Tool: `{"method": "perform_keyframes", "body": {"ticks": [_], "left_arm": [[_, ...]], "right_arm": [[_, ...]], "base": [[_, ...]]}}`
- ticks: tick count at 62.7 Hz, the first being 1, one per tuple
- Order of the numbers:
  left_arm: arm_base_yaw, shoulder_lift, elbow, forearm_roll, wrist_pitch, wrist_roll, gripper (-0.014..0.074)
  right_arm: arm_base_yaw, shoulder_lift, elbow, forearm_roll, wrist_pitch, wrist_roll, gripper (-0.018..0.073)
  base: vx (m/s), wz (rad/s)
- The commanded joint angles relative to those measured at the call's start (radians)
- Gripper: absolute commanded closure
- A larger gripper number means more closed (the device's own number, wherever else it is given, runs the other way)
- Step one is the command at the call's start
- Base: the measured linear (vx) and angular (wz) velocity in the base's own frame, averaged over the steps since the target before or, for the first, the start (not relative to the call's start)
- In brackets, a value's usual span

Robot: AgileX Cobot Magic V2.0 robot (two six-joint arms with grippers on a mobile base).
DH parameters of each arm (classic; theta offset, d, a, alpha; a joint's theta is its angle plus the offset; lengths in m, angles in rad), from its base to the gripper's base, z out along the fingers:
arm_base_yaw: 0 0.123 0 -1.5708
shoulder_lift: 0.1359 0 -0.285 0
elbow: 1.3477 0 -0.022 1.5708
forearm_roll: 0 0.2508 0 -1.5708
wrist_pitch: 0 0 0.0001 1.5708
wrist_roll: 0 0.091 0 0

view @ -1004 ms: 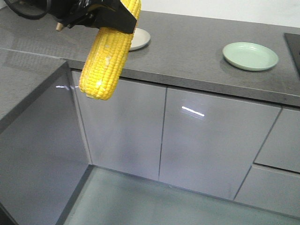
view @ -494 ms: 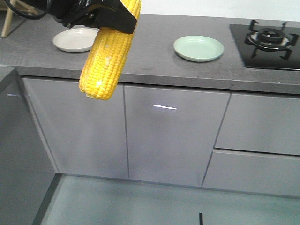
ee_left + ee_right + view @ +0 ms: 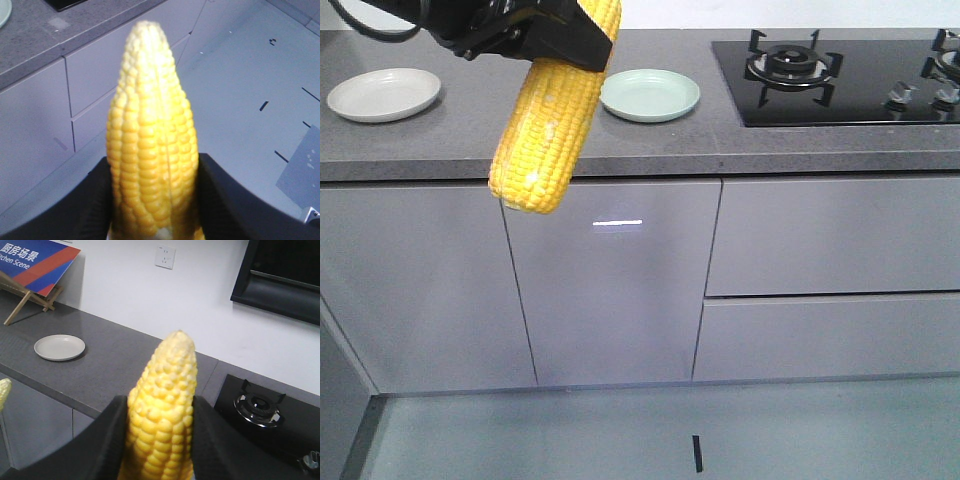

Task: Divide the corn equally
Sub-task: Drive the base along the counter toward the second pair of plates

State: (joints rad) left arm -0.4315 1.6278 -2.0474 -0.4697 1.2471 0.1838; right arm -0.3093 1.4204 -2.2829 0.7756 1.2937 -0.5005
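The grey countertop (image 3: 520, 140) ran the width of the front view, above pale glossy cabinet fronts (image 3: 610, 290). A black gas hob (image 3: 820, 85) was set into its right part.

The left gripper (image 3: 570, 45) reached in at the top of that view, well left of the hob and nearer the camera than the counter. Its black jaws were parted only by the thickness of the left corn cob (image 3: 540, 130) and pressed on both sides of it. That cob hung aslant from the clamp, and its lower end showed in front of the cabinet fronts, below the counter edge. In the left wrist view its tapered tip pointed away over the floor.

The right gripper (image 3: 159, 400) appeared only in its own wrist view. Its jaws were likewise closed against both flanks of the right corn cob (image 3: 164, 390), whose tip rose toward the white wall, with the hob behind it to the right.

The pale green plate (image 3: 649, 94) lay just left of the hob. The cream plate (image 3: 382, 94) lay farther left, well apart from the hob, and both plates were bare.
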Motion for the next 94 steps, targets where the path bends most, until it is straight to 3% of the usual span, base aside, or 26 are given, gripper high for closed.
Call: {"method": "perform_keyframes", "body": {"ticks": [1, 94], "left_arm": [[-0.003, -0.038, -0.026, -0.036, -0.051, 0.001, 0.0603], [-0.003, -0.038, -0.026, -0.036, -0.051, 0.001, 0.0603]], "right_arm": [[-0.007, -0.015, -0.014, 0.024, -0.004, -0.003, 0.0564], [-0.007, -0.016, -0.014, 0.027, -0.005, -0.003, 0.0564]], "base": [[-0.02, -0.20], [0.03, 0.07]]}}
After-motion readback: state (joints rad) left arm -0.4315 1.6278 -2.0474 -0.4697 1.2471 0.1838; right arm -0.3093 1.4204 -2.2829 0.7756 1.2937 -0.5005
